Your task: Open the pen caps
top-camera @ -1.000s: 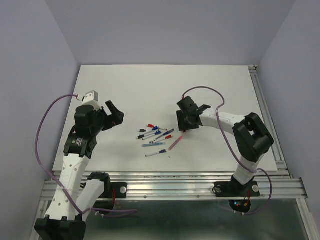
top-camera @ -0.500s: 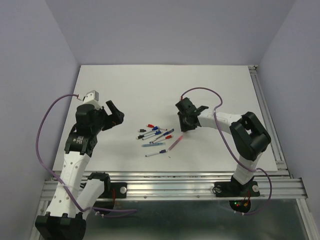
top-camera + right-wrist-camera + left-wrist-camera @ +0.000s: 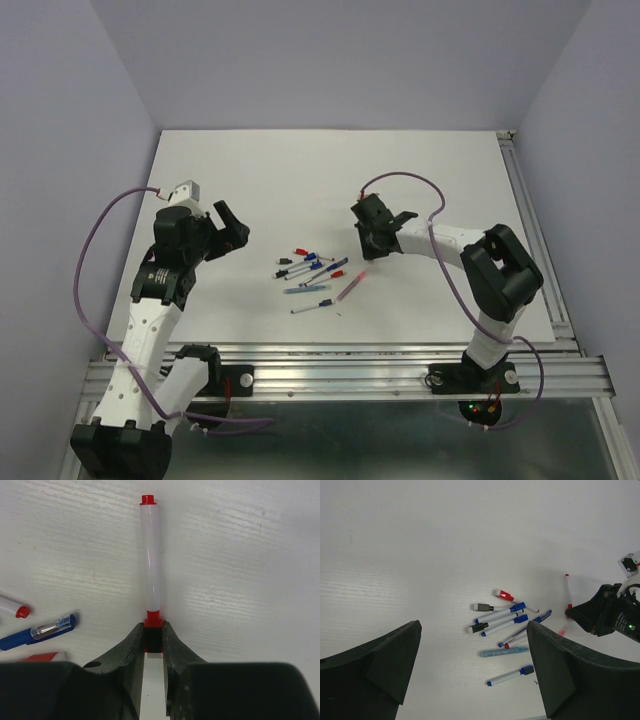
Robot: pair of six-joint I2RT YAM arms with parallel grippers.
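My right gripper (image 3: pixel 153 630) is shut on the red cap (image 3: pixel 153 620) of a white-barrelled pen (image 3: pixel 151 555) that lies on the table and points away from me. The same pen shows in the left wrist view (image 3: pixel 567 592). In the top view my right gripper (image 3: pixel 371 248) is low, just right of the pen cluster (image 3: pixel 312 272). Several capped pens lie there with blue (image 3: pixel 520 606), black (image 3: pixel 482 607) and red (image 3: pixel 505 595) caps. My left gripper (image 3: pixel 228 228) is open and empty, raised left of the cluster.
A pinkish red pen (image 3: pixel 352 285) lies loose right of the cluster, near my right gripper. A light blue translucent pen (image 3: pixel 504 652) and one blue-capped pen (image 3: pixel 510 675) lie at the near side. The white table (image 3: pixel 300 170) extends behind.
My right gripper has shifted slightly to the far left, still at the red-capped pen. The left arm and the pens in the cluster have barely moved.
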